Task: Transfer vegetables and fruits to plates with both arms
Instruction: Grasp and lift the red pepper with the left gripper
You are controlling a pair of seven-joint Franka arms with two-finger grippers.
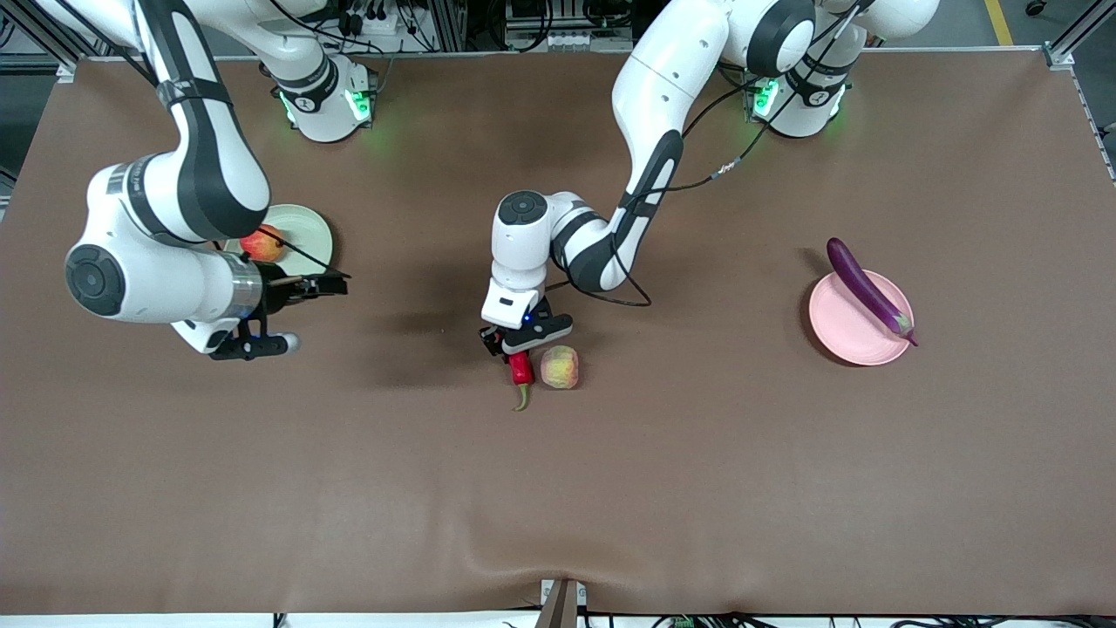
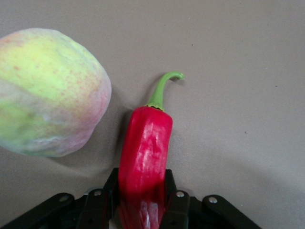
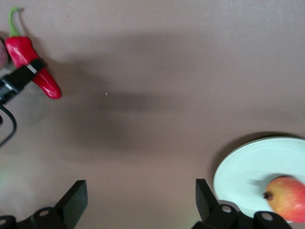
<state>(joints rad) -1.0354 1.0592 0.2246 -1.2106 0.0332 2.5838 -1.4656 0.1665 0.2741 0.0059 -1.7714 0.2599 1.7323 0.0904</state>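
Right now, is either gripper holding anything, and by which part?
The left gripper is closing on the chili pepper, fingers around its tip end, green stem pointing away. The right gripper is open and holds nothing, beside the green plate.

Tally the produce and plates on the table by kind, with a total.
Vegetables: 2, the eggplant and the chili pepper.
Fruits: 2, the red fruit and the peach-like fruit.
Plates: 2, the green plate and the pink plate.
Total: 6.
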